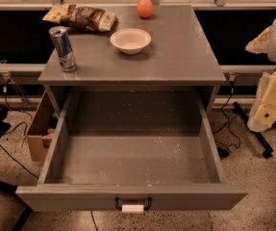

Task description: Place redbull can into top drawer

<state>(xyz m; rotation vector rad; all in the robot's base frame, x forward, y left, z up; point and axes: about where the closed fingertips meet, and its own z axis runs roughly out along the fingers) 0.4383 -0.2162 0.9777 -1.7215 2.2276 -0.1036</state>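
The redbull can (63,48) stands upright on the front left corner of the grey cabinet top (185,57). The top drawer (132,162) is pulled wide open below it, with a speckled grey floor, a black handle and a white tag (132,208) on its front panel. Nothing lies in the drawer. My arm and gripper (270,100) hang at the right edge of the view, beside the cabinet, level with the drawer's back, far from the can and holding nothing that I can see.
A white bowl (131,40) sits mid-top, a brown-and-yellow snack bag (80,17) at the back left, an orange (145,8) at the back. A cardboard box (40,129) and cables lie on the floor to the left of the cabinet.
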